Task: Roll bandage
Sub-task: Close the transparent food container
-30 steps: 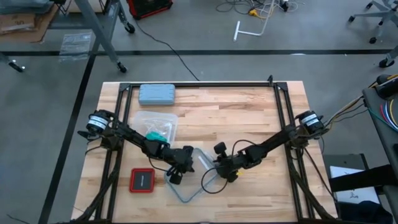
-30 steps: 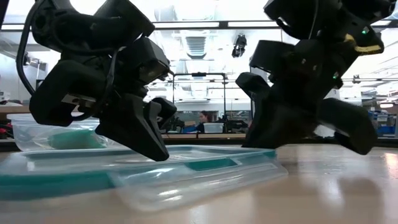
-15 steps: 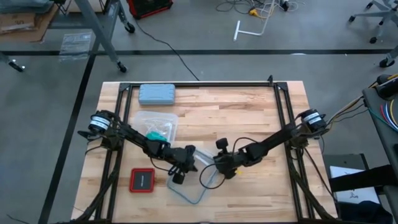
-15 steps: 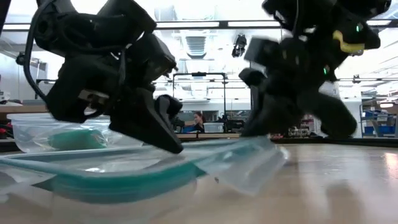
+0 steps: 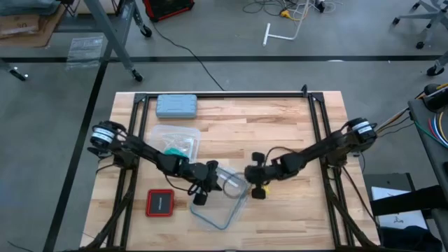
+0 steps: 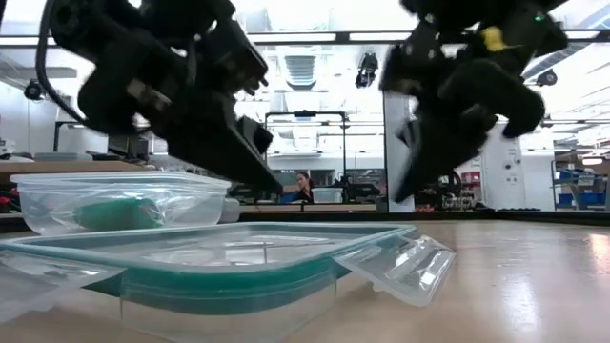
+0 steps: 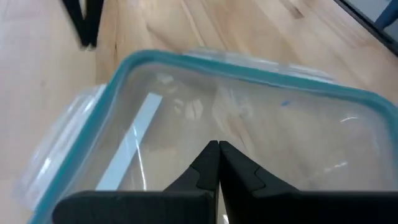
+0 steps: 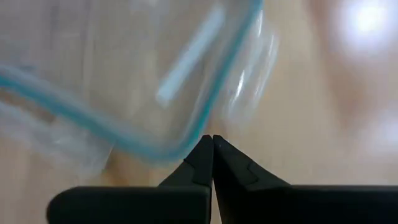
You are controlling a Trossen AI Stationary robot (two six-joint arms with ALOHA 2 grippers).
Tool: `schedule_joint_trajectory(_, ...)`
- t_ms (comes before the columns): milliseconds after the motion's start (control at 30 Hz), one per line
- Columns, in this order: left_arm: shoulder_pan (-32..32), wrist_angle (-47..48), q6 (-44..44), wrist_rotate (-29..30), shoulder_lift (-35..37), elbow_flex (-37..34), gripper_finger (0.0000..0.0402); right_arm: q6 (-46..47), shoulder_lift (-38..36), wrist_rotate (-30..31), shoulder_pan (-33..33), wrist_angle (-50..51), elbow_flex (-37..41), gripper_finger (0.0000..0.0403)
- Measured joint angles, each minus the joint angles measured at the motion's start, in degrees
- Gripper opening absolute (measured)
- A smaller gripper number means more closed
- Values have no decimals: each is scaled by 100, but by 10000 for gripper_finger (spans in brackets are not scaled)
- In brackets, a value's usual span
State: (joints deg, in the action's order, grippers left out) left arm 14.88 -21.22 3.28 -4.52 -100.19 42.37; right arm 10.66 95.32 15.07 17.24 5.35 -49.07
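- My left gripper (image 7: 217,148), fingers pinched together and empty, hovers over the lid (image 5: 222,198).
- My right gripper (image 8: 212,142), likewise closed, sits beside it.
- The bandage (image 5: 173,152) waits in the tub (image 5: 162,134).

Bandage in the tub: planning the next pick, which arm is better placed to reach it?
Left. The bandage lies in the clear tub beside the left arm; the left hand is nearer than the right hand, beyond the lid.

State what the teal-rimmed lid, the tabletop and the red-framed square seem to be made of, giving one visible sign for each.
Lid: probably clear glossy plastic with a teal seal; the table shows through it.
Tabletop: light wood, in visible grained planks.
Red-framed square: unclear, perhaps plastic; red border, dark flat centre.
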Motion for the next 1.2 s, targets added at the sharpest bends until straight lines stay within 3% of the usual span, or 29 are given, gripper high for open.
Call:
schedule_joint_trajectory(133, 51, 755, 283, -74, 428, 9, 0, 1787, -264, -1307, -433, 1138, 18, 0)
schedule_joint_trajectory(267, 115, 1264, 862, -302, 462, -4, 0, 2988, -440, -2162, -760, 1234, 93, 1)
schedule_joint_trajectory(433, 319, 1050, 1008, -511, 154, -13, 0, 3240, -398, -2449, -788, 881, 111, 37)
schedule_joint_trajectory(667, 369, 501, 1400, -547, -480, 26, 0, 3431, 166, -2578, -839, 366, 106, 144)
schedule_joint_trajectory(833, 382, -216, 1416, -618, -918, 39, 0, 3582, 718, -3352, -948, -150, 78, 193)
schedule_joint_trajectory(1000, 397, -421, 1441, -672, -1036, 23, 0, 3692, 1095, -3996, -1013, -978, 93, 205)
schedule_joint_trajectory(1200, 396, -406, 1459, -490, -1033, 9, 0, 3934, 1212, -4417, -1104, -1567, 132, 188)
